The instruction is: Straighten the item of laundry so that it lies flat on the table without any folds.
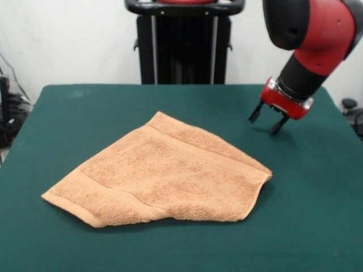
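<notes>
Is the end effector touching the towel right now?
No. The end effector hangs empty above bare green table, off to the side of the towel, with clear space between them.

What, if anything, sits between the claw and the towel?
Nothing visible. The claw hangs open above bare green table, off to one side of the towel, with only open cloth between them.

Red-and-black arm (317, 39), red wrist collar, dark pincer (268, 122)
</notes>
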Motion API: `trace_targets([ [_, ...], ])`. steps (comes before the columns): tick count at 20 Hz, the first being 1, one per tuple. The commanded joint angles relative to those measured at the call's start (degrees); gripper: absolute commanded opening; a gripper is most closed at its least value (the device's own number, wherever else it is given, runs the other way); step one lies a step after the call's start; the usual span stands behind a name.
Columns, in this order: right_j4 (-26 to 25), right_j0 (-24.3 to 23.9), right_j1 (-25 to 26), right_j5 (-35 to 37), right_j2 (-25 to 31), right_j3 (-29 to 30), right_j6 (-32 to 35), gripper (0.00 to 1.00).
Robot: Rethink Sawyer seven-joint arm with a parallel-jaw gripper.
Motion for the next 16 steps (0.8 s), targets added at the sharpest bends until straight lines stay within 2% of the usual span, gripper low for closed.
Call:
trace_targets([
  [1, -8.01, -2.47, -3.06, -2.31, 5.2, 2.08, -12.4, 1.0],
  [4, -10.02, -2.07, -3.06, -2.15, 5.0, 0.39, -11.61, 1.0],
  [8, -12.37, -1.3, -5.6, 0.37, 5.0, -0.99, -10.59, 1.0],
  [16, -13.12, -1.89, -5.59, 3.29, 7.57, -4.03, -9.79, 1.0],
])
